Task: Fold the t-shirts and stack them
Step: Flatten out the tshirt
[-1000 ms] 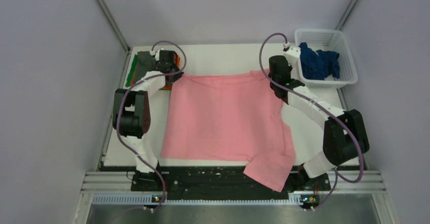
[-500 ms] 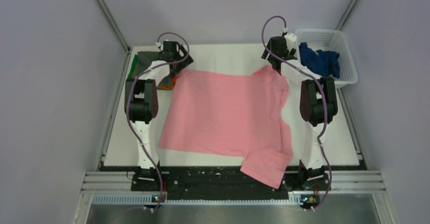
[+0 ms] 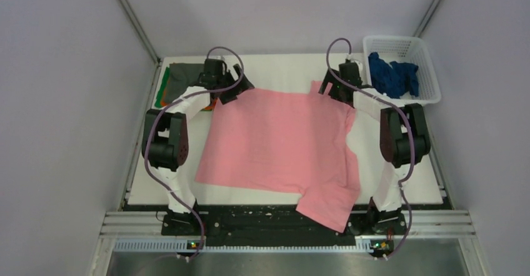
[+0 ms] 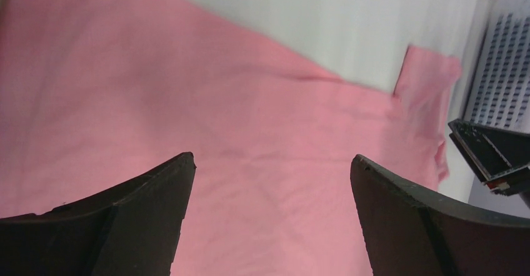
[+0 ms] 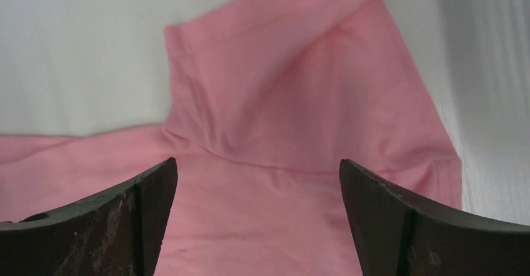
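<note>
Across the middle of the top external view, the light pink cloth t-shirt (image 3: 275, 138) lies spread on the white table (image 3: 281, 64), with its near sleeve draped over the table's near edge at lower centre. Half a second ago both arms were stretched toward the far edge, hauling the shirt's far corners. Now they have drawn back and inward, and the cloth lies where they left it. My left gripper (image 3: 240, 87) sits at the shirt's upper-left corner. My right gripper (image 3: 328, 90) is at the upper-right corner, beside the far sleeve that pokes up past the shirt's far edge. At upper left is the folded stack of shirts (image 3: 181, 76), grey on top. At upper right the crumpled dark blue shirt (image 3: 390, 76) waits in the white plastic mesh basket (image 3: 394, 38).

Looking through the left wrist camera, the left gripper (image 4: 272, 158) has its fingers well apart with nothing between them. Smooth pink cloth fills most of the frame below, and the far sleeve shows at upper right.

Looking through the right wrist camera, the right gripper (image 5: 257, 162) is likewise spread wide and empty. It hovers over the spot where that sleeve joins the body, with the sleeve lying in the upper centre of the frame.

I read this as the spreading pull finished and the cloth let go. The shirt looks flat enough for a first fold, though the far sleeve will probably need folding in first.
</note>
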Tool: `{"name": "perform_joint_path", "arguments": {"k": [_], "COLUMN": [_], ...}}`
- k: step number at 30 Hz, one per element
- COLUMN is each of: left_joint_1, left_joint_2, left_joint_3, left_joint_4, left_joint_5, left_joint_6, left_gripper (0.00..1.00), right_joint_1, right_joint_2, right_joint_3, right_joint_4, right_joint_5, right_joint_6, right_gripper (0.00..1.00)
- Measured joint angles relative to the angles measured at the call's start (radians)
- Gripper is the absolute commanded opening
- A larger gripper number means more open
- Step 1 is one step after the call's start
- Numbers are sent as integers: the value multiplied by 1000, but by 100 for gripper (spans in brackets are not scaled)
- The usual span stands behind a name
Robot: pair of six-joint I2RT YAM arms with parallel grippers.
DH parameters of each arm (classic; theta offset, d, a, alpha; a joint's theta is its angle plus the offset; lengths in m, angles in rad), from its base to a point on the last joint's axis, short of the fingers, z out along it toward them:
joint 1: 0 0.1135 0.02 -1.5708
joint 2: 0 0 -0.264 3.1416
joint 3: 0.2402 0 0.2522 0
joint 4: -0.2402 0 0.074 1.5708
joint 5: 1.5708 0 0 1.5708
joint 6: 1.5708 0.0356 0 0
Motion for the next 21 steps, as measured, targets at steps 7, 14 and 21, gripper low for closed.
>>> {"name": "perform_joint_path", "arguments": {"k": [7,14,21], "left_joint_1": [-47,-53,-56], "left_joint_2": [-29,-81,-82], "left_joint_3": [-223,-305,-305], "left_joint_4": [-21,3,4], "left_joint_5": [55,41,17], "left_joint_6": [11,4,-1], "left_gripper": [99,99,99], "right_joint_1": [3,4,4], "right_joint_2": [-199,-411,-279], "right_joint_3": [-286,-497,-478], "right_joint_4": [-17,71,122], "right_joint_5": [-23,-46,-30], "right_joint_6": [27,58,72], "right_gripper": [99,99,99]}}
